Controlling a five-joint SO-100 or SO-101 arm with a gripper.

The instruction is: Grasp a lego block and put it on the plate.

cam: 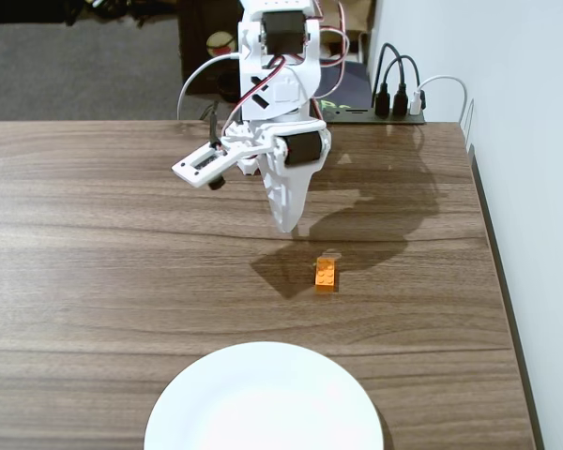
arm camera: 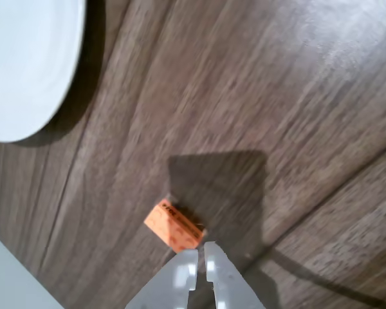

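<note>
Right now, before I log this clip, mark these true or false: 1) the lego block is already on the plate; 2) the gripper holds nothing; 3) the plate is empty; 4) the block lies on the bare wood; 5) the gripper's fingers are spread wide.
1) False. The lego block lies on the table, apart from the plate.
2) True. The gripper holds nothing; the block lies just beyond its tips in the wrist view.
3) True. Nothing lies on the plate's visible part.
4) True.
5) False. The fingertips sit nearly together, with only a thin gap.
</note>
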